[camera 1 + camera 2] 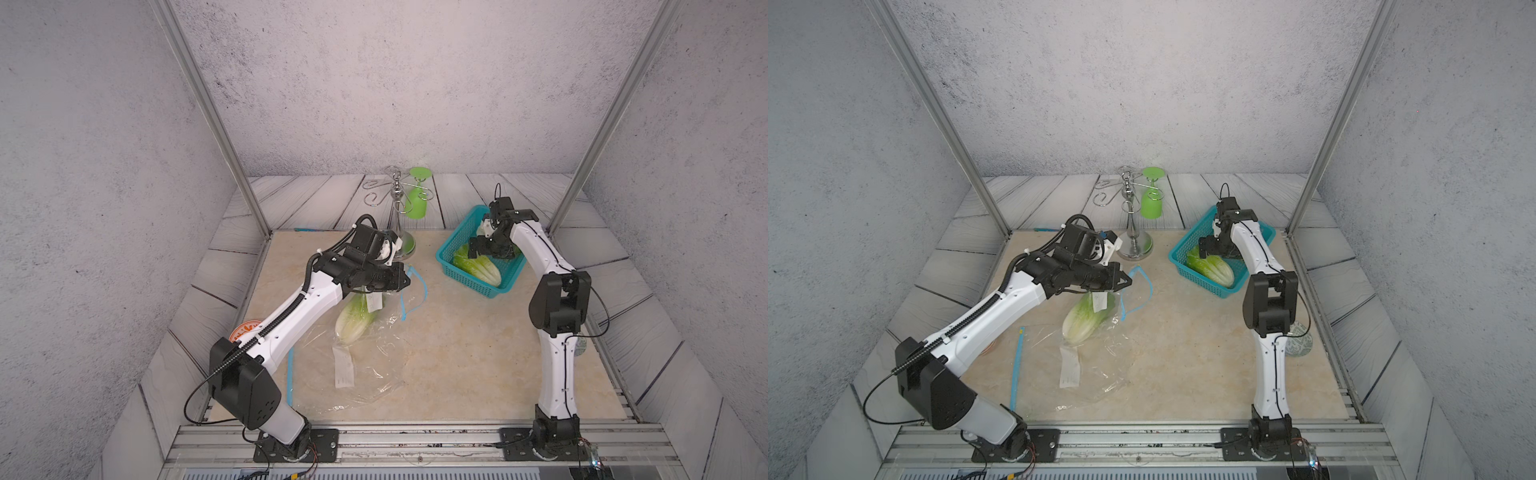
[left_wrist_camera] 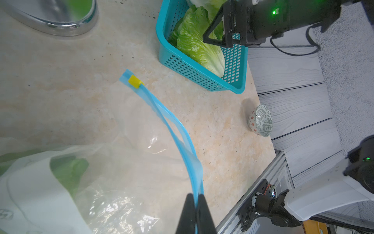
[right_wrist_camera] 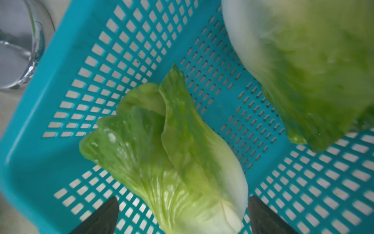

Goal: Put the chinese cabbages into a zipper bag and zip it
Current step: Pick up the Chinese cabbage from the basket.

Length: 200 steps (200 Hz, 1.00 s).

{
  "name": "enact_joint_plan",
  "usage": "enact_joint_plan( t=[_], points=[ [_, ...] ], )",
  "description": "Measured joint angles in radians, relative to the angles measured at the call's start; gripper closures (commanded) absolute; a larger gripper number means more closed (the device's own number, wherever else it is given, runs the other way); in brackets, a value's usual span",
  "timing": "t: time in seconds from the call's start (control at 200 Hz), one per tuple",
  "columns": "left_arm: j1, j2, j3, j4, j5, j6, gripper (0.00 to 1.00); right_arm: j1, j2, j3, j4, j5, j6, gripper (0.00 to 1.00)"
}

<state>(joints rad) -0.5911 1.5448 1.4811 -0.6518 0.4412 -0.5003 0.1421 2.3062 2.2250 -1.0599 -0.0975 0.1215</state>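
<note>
In both top views the left gripper (image 1: 405, 279) (image 1: 1125, 282) is pinched tight on the blue zipper edge of the clear zipper bag (image 1: 374, 365) (image 1: 1096, 365), holding that edge off the table. The bagged cabbage (image 1: 355, 320) (image 1: 1084, 318) lies left of centre, white base nearer. At far right the right gripper (image 1: 476, 246) (image 1: 1205, 247) hangs over the teal basket (image 1: 469, 284) (image 1: 1200, 276), which holds a basket cabbage (image 1: 480, 268) (image 1: 1212, 266).

The left wrist view shows the two fingers closed on the zipper strip (image 2: 178, 129), with the yellow slider (image 2: 134, 81) at its far end. A patterned cup (image 2: 261, 120) sits near the table's right edge.

In the right wrist view the right gripper (image 3: 183, 202) stands wide, its fingertips (image 3: 112, 204) either side of the basket cabbage's (image 3: 172, 152) white base. Whether they touch it cannot be told. A second cabbage (image 3: 303, 71) lies beside it.
</note>
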Motion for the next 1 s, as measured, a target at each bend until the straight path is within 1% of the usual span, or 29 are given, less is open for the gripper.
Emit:
enact_joint_plan(
  t=[0.095, 0.15, 0.2, 0.24, 0.31, 0.415, 0.49, 0.656, 0.821, 1.001],
  points=[
    [0.000, 0.000, 0.000, 0.000, 0.000, 0.001, 1.00, 0.006, 0.040, -0.002, -0.017, -0.008, -0.004, 0.00],
    [0.000, 0.001, 0.000, 0.000, 0.000, 0.001, 1.00, 0.009, 0.054, -0.007, -0.025, -0.011, -0.005, 0.04],
    [0.000, 0.001, 0.000, 0.000, 0.000, 0.001, 1.00, 0.010, 0.058, -0.008, -0.028, -0.009, -0.007, 0.09],
    [0.000, 0.002, 0.000, 0.000, 0.000, 0.001, 1.00, 0.011, 0.058, -0.007, -0.032, -0.007, -0.007, 0.15],
    [0.000, 0.004, 0.000, 0.000, 0.000, 0.001, 1.00, 0.012, 0.058, 0.001, -0.040, -0.006, -0.004, 0.28],
    [0.000, 0.007, 0.000, 0.000, -0.001, 0.001, 1.00, 0.011, 0.058, 0.003, -0.044, -0.017, 0.006, 0.54],
    [0.000, 0.008, 0.000, -0.001, -0.001, 0.001, 1.00, 0.011, 0.057, -0.002, -0.040, -0.029, 0.031, 0.64],
    [0.000, 0.008, 0.000, -0.001, -0.004, 0.001, 1.00, 0.009, 0.007, -0.111, 0.051, -0.060, 0.107, 0.75],
    [0.000, 0.008, 0.000, -0.001, -0.004, 0.001, 1.00, 0.004, -0.108, -0.280, 0.159, -0.099, 0.202, 0.76],
    [0.000, 0.008, 0.000, 0.000, -0.005, 0.001, 1.00, -0.002, -0.208, -0.353, 0.266, -0.113, 0.271, 0.76]
  ],
)
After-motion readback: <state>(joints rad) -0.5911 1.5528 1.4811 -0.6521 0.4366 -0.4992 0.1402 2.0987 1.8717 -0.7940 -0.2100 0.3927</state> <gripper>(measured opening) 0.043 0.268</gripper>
